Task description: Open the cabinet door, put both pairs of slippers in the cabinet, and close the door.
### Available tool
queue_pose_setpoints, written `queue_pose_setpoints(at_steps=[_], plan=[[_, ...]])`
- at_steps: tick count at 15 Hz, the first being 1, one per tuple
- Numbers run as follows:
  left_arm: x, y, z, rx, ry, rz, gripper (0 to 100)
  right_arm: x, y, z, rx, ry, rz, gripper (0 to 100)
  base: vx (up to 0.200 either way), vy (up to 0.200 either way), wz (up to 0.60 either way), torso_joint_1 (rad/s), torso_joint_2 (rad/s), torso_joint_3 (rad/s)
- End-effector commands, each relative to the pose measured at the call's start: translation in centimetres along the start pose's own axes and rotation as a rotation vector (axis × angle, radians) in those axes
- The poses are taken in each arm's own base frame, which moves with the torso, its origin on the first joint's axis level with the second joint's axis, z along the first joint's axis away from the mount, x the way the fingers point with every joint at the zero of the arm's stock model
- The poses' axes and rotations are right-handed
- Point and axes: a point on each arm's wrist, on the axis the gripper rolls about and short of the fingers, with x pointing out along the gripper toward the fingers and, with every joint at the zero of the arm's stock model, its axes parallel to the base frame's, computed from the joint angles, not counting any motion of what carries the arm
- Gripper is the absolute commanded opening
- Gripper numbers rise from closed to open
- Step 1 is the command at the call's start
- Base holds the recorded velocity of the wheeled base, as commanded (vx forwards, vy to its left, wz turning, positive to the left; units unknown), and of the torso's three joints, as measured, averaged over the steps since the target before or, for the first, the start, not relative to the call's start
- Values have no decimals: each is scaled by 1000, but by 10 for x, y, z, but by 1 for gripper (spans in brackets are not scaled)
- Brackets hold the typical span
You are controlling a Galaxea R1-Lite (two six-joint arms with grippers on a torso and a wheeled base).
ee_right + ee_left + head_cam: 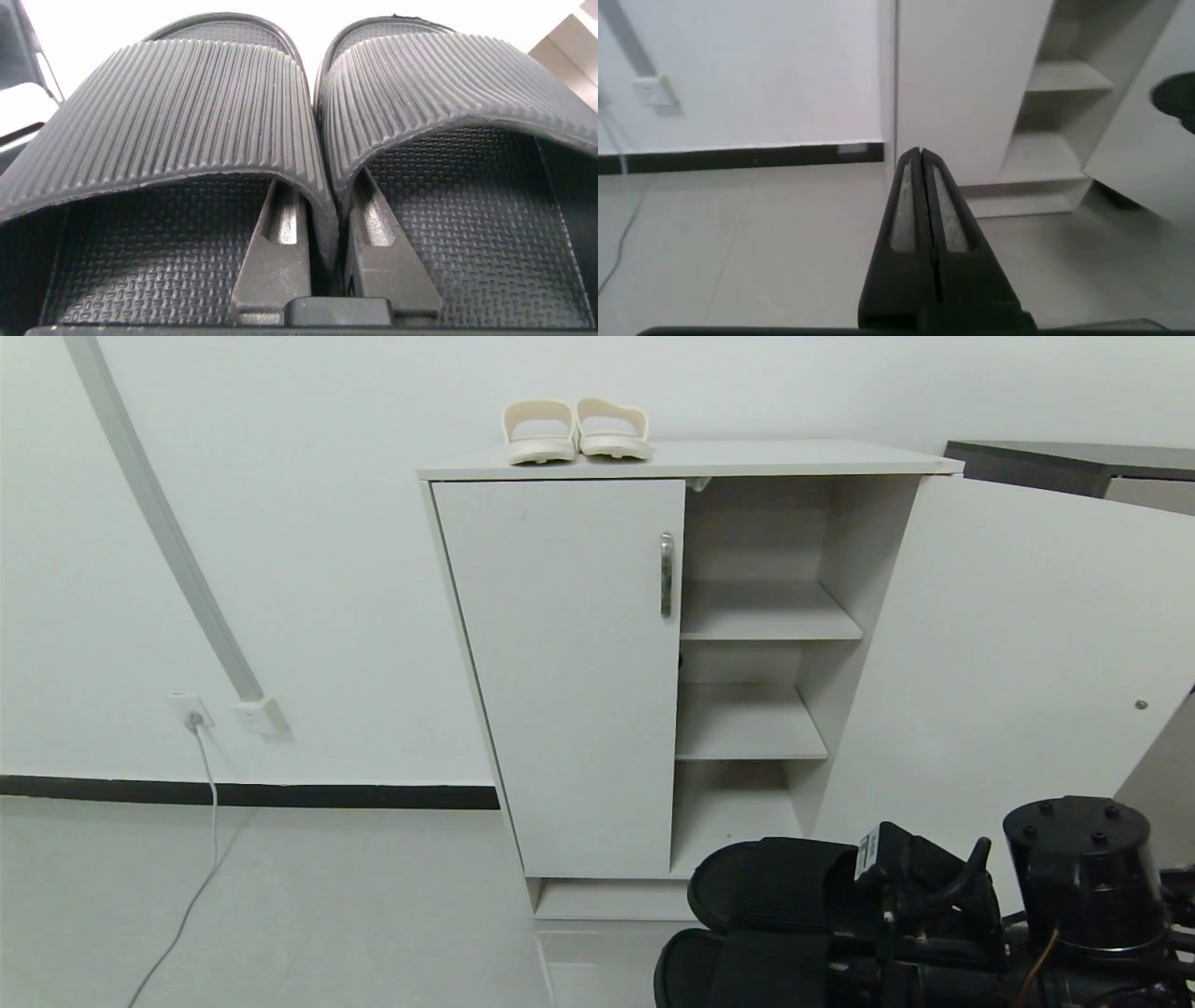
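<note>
**A:** Where are the slippers?

**B:** In the head view, a cream pair (pixel 576 431) sits side by side on top of the white cabinet (pixel 794 455), toward its left end, with the toes facing the wall. The black pair (pixel 766 915) is at the near right, in front of the cabinet's foot, held above the floor by the right gripper (pixel 322 201).

**A:** How is it holding them?

**B:** The right wrist view shows it close up. One finger lies inside each slipper, and the two adjoining side walls are clamped between the fingers. The straps are broad arches with fine ribs, and the footbeds have a small diamond grid. The material looks like matte rubber.

**A:** And the other arm?

**B:** In the left wrist view, the left gripper (pixel 920 159) has its two flat dark fingers pressed together with nothing between them. It hangs over pale, glossy floor tiles (pixel 738 252), with the cabinet farther off.

**A:** Is the cabinet open?

**B:** Half of it is. The head view shows the right door (pixel 1008 653) swung wide, revealing two flat shelves (pixel 761 616). The left door (pixel 560 681) is closed and has a slim metal handle (pixel 666 574) at its inner edge. On the wall to the left, a socket (pixel 189 709) has a grey cable (pixel 201 859) trailing down to the floor.
</note>
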Motion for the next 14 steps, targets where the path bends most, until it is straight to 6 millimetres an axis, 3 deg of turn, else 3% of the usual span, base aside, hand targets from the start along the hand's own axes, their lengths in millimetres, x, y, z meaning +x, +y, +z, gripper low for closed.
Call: queue_pose_setpoints(at_steps=[1,3,5,7,8,12,14], plan=[[0,-1,0,-30,0,-39,0,2,0,-1,1,6,3,0,0,0,0,0,0,0],[0,0,0,-49,-2,-16,0,2,0,-1,2,7,4,0,0,0,0,0,0,0],[0,5,-3,31,1,234,0,3,0,-1,1,6,3,0,0,0,0,0,0,0],[1,3,-2,31,-6,111,0,3,-1,0,1,2,2,0,0,0,0,0,0,0],[7,3,-11,38,-26,102,0,3,-1,1,0,0,2,0,0,0,0,0,0,0],[7,2,-10,49,-36,73,0,4,-1,3,-3,-18,-15,0,0,0,0,0,0,0],[7,2,-10,51,-36,73,0,12,1,3,59,19,-119,0,0,0,0,0,0,0]])
